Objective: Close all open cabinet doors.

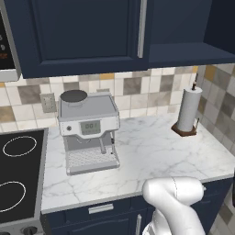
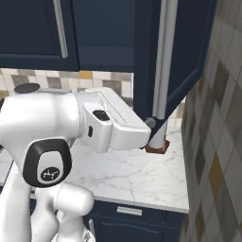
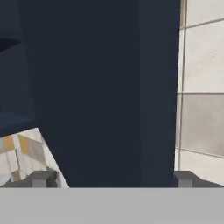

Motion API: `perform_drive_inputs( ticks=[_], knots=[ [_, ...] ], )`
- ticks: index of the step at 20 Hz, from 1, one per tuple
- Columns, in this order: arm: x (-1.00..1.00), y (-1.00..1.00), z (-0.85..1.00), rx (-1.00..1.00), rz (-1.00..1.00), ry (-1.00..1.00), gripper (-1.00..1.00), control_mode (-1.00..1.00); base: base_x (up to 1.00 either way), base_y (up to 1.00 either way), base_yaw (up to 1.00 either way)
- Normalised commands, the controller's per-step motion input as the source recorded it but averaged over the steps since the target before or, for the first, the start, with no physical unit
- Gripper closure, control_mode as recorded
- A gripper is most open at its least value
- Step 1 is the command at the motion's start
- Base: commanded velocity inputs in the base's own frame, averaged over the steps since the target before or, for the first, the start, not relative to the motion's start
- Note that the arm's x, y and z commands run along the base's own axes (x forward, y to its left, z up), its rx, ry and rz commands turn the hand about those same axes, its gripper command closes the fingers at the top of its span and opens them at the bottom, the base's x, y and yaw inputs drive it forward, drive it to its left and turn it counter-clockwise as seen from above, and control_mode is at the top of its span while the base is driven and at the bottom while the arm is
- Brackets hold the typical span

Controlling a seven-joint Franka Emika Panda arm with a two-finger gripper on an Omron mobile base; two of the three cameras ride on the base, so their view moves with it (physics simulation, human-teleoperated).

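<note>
Two cabinet doors: one shut (image 1: 87, 32), one swung open (image 2: 177, 52); hand (image 3: 111, 177) spread wide against it.

Dark navy recessed-panel cabinet doors (image 1: 87, 34) with silver bar handles; white grey-veined marble table (image 1: 151, 151); silver-grey espresso machine (image 1: 89, 131); beige, grey and ochre tiled backsplash (image 1: 137, 89).

A rendered home kitchen: navy wall cabinet doors (image 1: 87, 32) with slim silver bar handles hang over a white marble table (image 1: 151, 156), backed by a beige-and-grey tiled wall (image 1: 137, 89). An espresso machine (image 1: 88, 131), paper towel roll (image 1: 189, 110) and black cooktop (image 1: 18, 174) sit there.
</note>
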Motion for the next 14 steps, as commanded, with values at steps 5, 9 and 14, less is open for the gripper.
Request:
perform_drive_inputs(
  ticks=[5, 9, 14],
  knots=[
    [0.50, 0.35, 0.00, 0.14, 0.28, -0.03, -1.00, -1.00, 0.00, 0.00, 0.00],
    [0.53, 0.39, 0.00, 0.11, 0.26, -0.05, -1.00, -1.00, 0.00, 0.00, 0.00],
    [0.52, 0.45, 0.00, 0.08, 0.24, -0.07, -1.00, -1.00, 0.00, 0.00, 0.00]
  ],
)
